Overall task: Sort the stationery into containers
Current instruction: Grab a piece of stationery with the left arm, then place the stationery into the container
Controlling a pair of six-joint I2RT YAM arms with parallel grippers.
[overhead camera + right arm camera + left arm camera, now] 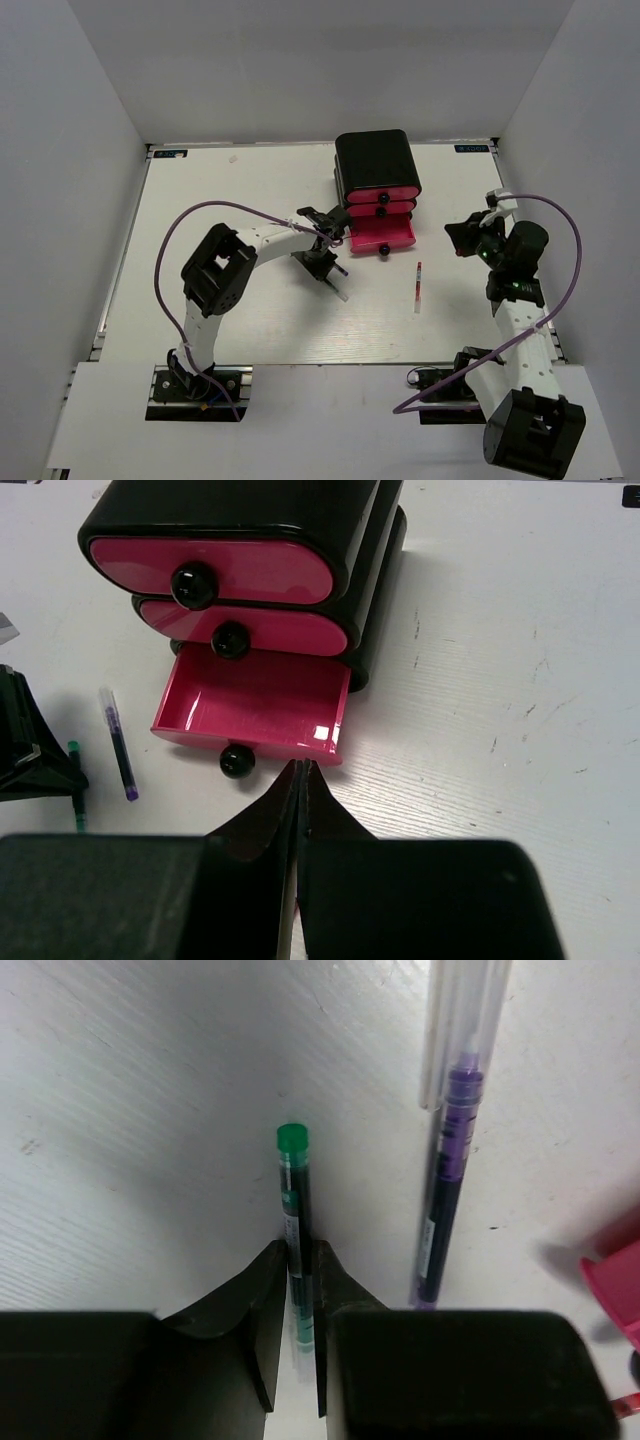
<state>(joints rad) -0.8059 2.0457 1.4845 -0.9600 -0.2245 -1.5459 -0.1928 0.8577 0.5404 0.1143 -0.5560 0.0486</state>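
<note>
Clearly little is sorted so far. Starting from the left of the table, the green pen sits near the middle of the surface. The purple pen lies just beside it on the right, roughly parallel. The red pen lies alone further right, nearer the drawers than the front edge. The black case stands at the middle of the far edge. Its top drawer and middle drawer are shut, so their contents are hidden, while the bottom drawer is pulled out and shows only bare pink floor. On that showing all three visible pens have yet to go in, and the step in hand looks like picking up the green one.

The left arm reaches in from the near left corner, elbow raised and wrist bent down. The left gripper is clenched on the lower barrel of the green pen, a finger on each side; whether the pen is off the surface cannot be told. The right arm rises from the near right corner, and the right gripper hovers towards the right edge, aimed at the open drawer, jaws pressed together with nothing between them
</note>
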